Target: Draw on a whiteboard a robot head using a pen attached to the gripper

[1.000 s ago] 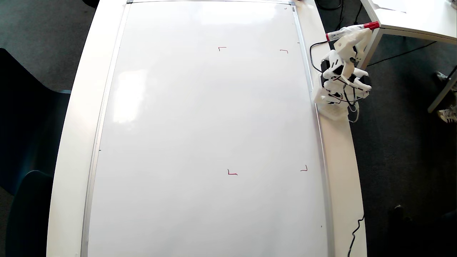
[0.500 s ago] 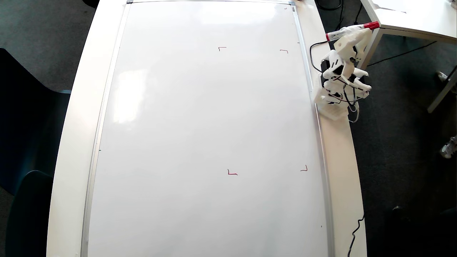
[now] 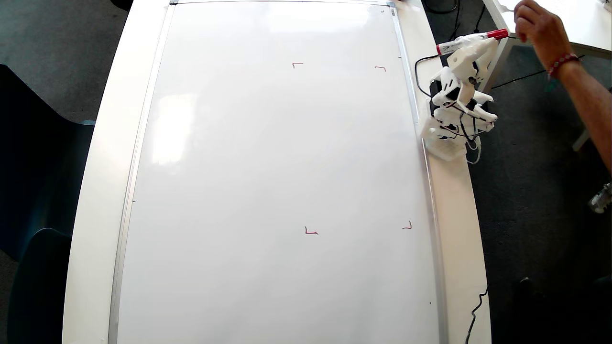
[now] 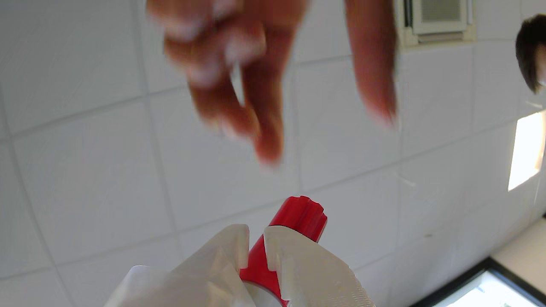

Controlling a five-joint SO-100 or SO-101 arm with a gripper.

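Observation:
The whiteboard (image 3: 267, 167) fills the overhead view and bears only small red corner marks, such as one (image 3: 311, 231) at lower middle. No robot head is in view on it. The white arm sits folded off the board's right edge. Its gripper (image 3: 485, 40) is raised and shut on the pen (image 3: 459, 44), whose red cap (image 3: 497, 34) points right. A person's hand (image 3: 538, 26) hovers just beside the cap. The wrist view looks up at a ceiling: two white fingers of the gripper (image 4: 256, 234) flank the red cap (image 4: 298, 219), with the blurred hand (image 4: 239, 85) above.
The arm's base (image 3: 444, 143) is on the white table rim (image 3: 459, 215) right of the board. A separate white table (image 3: 554, 33) stands at top right. A black cable (image 3: 478, 306) hangs off the rim lower down. Dark chairs (image 3: 38, 191) stand at left.
A person's hand and forearm have come in from the right and now reach the pen's red cap. The arm and pen have not moved.

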